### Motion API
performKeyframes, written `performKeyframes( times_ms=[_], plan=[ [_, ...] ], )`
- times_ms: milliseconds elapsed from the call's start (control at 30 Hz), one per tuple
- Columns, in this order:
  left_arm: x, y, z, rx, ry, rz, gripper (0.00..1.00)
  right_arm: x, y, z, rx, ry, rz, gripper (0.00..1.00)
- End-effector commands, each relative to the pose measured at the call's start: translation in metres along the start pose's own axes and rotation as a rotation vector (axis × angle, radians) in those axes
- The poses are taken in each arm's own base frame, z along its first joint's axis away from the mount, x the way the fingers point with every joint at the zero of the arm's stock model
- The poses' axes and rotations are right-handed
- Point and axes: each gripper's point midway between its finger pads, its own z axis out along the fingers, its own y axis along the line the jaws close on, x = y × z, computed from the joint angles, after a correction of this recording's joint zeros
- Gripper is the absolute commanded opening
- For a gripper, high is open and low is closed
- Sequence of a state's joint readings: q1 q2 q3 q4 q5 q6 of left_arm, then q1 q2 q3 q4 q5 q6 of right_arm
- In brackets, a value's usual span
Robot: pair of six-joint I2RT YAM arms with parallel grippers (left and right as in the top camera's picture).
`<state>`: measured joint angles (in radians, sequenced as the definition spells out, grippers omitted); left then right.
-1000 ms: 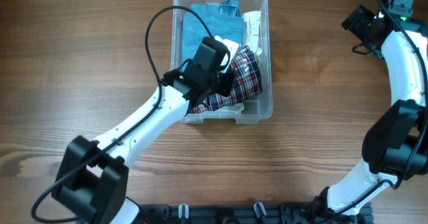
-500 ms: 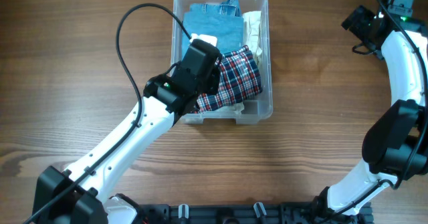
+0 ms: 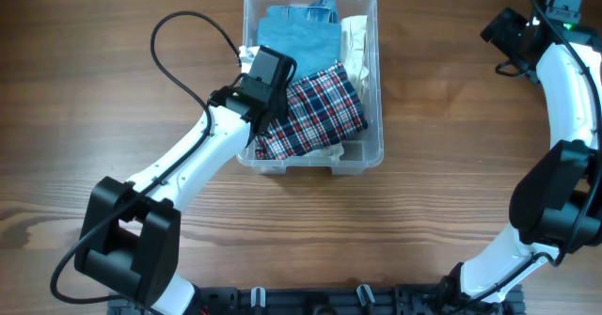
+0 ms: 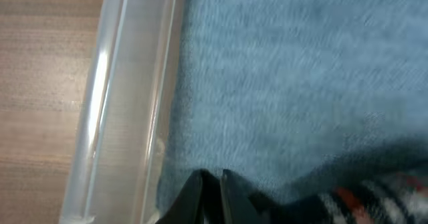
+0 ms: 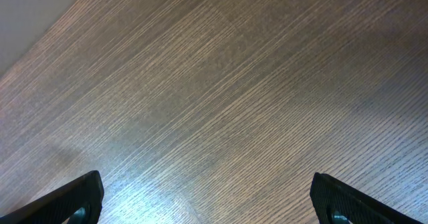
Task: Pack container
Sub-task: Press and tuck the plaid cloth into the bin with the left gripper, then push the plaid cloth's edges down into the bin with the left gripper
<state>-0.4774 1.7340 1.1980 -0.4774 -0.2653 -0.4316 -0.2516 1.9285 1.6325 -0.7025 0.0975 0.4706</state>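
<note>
The clear plastic container [image 3: 372, 80] stands at the table's back centre. It holds a blue cloth [image 3: 296, 38], a red, white and blue plaid cloth [image 3: 320, 108] and a cream cloth [image 3: 357, 38]. My left gripper [image 3: 271, 70] hangs just inside the container's left wall. In the left wrist view its jaws [image 4: 212, 184] are shut together over the blue cloth [image 4: 301, 70], with nothing seen between them, the container's rim [image 4: 114, 83] at the left and the plaid cloth [image 4: 374, 197] at the lower right. My right gripper [image 3: 508, 28] is open and empty [image 5: 207, 190] over bare wood at the far right.
The wooden table [image 3: 451, 212] lies around the container. The left arm's black cable [image 3: 165, 42] loops over the table left of the container. The table's far edge shows in the right wrist view [image 5: 33, 17].
My left gripper has moved left and back, drawing the plaid cloth's left edge along, to the container's left wall. The plaid cloth now lies mostly uncovered in the container. The right arm has not moved.
</note>
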Motion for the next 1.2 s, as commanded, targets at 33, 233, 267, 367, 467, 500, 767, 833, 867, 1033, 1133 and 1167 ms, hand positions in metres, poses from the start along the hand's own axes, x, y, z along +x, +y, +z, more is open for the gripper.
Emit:
performKeyframes(
  times_ms=[33, 233, 267, 367, 467, 500, 767, 833, 867, 1033, 1133, 1167],
  plan=[
    [-0.035, -0.024, -0.036, 0.09, -0.121, 0.037, 0.1, 0.005, 0.0, 0.007, 0.005, 0.016, -0.002, 1.0],
    [-0.082, -0.063, -0.121, 0.262, -0.342, 0.026, 0.09, 0.005, 0.0, 0.007, 0.005, 0.016, -0.002, 1.0],
    [-0.082, -0.069, -0.125, 0.277, -0.35, 0.03, 0.09, 0.005, 0.0, 0.007, 0.005, 0.016, -0.002, 1.0],
    [-0.071, -0.085, -0.115, 0.323, -0.305, 0.058, 0.09, 0.005, 0.0, 0.007, 0.005, 0.016, -0.002, 1.0],
    [-0.052, -0.1, -0.084, 0.35, -0.22, 0.08, 0.11, 0.005, 0.0, 0.007, 0.005, 0.016, -0.003, 1.0],
    [-0.046, -0.103, -0.072, 0.352, -0.195, 0.083, 0.11, 0.005, 0.0, 0.007, 0.005, 0.016, -0.002, 1.0],
    [0.003, -0.127, 0.006, 0.383, -0.02, 0.109, 0.12, 0.005, 0.0, 0.007, 0.005, 0.016, -0.002, 1.0],
    [0.009, -0.126, 0.015, 0.373, -0.002, 0.114, 0.13, 0.005, 0.0, 0.007, 0.005, 0.016, -0.002, 1.0],
    [0.012, -0.126, 0.02, 0.367, 0.007, 0.115, 0.13, 0.005, 0.0, 0.007, 0.005, 0.016, -0.002, 1.0],
    [0.003, -0.129, 0.013, 0.386, -0.027, 0.118, 0.13, 0.005, 0.0, 0.007, 0.005, 0.016, -0.002, 1.0],
    [-0.015, -0.128, -0.015, 0.401, -0.089, 0.15, 0.17, 0.005, 0.0, 0.007, 0.005, 0.016, -0.002, 1.0],
    [-0.02, -0.125, -0.022, 0.389, -0.105, 0.146, 0.17, 0.005, 0.0, 0.007, 0.005, 0.016, -0.002, 1.0]
  ],
)
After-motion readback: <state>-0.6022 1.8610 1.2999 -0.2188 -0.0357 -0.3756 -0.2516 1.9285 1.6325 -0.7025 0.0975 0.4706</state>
